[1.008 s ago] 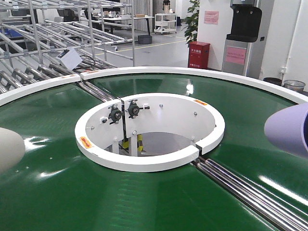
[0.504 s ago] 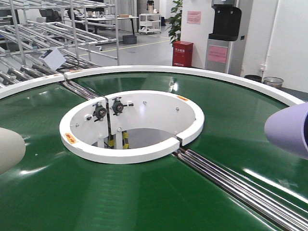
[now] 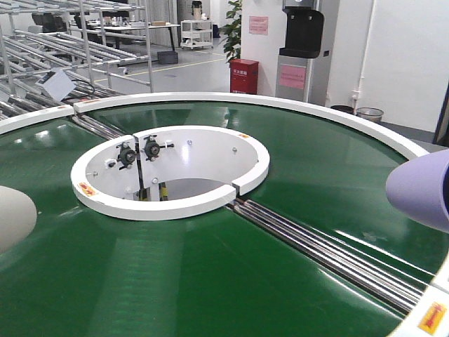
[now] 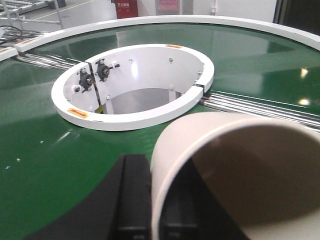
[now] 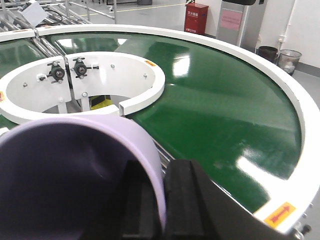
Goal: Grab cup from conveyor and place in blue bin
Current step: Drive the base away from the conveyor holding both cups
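Between the fingers of my left gripper [image 4: 155, 210] is clamped the wall of a cream cup [image 4: 240, 165], its axis pointing forward over the conveyor [image 3: 210, 267]. My right gripper [image 5: 162, 205] pinches a lavender cup [image 5: 65, 170] likewise. Wrist views show one finger inside each rim, while the front view shows only the cup bottoms. No view shows the blue bin, so I cannot tell which arm is nearer.

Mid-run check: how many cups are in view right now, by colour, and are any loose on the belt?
cream cup: 1, rim pinched by the left gripper
lavender cup: 1, rim pinched by the right gripper
loose cups on the conveyor: 0 in these views
Total: 2 cups
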Controlling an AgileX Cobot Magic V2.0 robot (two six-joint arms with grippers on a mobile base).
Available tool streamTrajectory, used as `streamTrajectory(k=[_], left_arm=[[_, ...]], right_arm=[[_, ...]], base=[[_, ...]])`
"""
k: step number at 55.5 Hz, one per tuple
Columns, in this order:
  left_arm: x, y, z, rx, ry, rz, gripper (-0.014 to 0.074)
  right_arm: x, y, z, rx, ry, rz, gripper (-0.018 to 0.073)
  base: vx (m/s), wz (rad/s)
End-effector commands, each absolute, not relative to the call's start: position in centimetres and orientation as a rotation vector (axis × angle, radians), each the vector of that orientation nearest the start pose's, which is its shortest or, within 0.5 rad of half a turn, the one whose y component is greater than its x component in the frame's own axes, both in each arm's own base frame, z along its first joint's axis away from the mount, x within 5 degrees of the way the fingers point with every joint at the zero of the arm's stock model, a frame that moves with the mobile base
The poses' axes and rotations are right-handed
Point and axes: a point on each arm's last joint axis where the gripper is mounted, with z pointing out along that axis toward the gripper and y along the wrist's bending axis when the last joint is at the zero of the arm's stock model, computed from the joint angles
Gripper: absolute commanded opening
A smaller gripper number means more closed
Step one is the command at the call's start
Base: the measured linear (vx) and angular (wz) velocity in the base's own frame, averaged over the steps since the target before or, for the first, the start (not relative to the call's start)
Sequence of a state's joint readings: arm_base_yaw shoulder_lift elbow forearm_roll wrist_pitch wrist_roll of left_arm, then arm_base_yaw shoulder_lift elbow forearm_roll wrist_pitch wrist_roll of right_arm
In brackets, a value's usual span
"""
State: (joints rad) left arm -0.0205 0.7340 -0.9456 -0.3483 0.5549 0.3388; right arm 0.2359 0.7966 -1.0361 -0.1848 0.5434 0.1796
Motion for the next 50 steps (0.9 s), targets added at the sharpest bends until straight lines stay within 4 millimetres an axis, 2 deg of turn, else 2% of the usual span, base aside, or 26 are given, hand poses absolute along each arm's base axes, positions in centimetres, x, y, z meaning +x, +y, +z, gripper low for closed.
streamTrajectory(k=[1,50], left_arm=[[13.47,-1.81,43.13,0.144,1.682,-0.158,-0.0007],[13.47,-1.81,43.13,0.144,1.682,-0.158,-0.0007]], right_arm=[[14.24,2.58,45.37,-0.126,1.646,0.107,-0.0009],[14.24,2.58,45.37,-0.126,1.646,0.107,-0.0009]], base=[[-0.19,-0.12],[-0.19,-0.24]])
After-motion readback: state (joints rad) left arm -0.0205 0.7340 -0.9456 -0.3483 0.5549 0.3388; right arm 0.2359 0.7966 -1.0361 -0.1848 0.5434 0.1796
